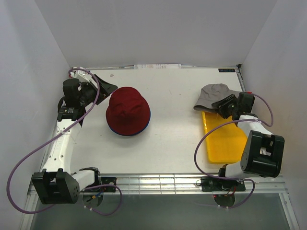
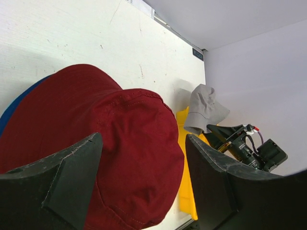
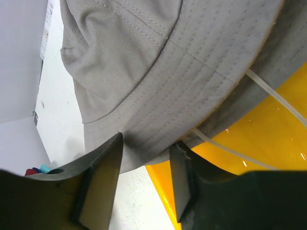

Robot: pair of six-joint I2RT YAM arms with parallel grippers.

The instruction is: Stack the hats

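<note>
Grey hat (image 1: 214, 93) is draped over the far end of the yellow tray (image 1: 225, 143), its brim edge straddled by the parted right fingers (image 3: 100, 191), seemingly for a pinch. Dark red hat (image 1: 127, 112) is stacked on a blue hat (image 2: 8, 112) mid-bench; left fingers (image 2: 62, 182) are held wide apart, empty, beside it.

A flat yellow tray (image 1: 225, 141) lies on my white table (image 1: 172, 91). Beyond the tray, at the table's far edge, sits a small black label (image 1: 229, 70). Farther left of the tray along that edge are what may be paper slips (image 1: 158, 66), too blurred to read.
</note>
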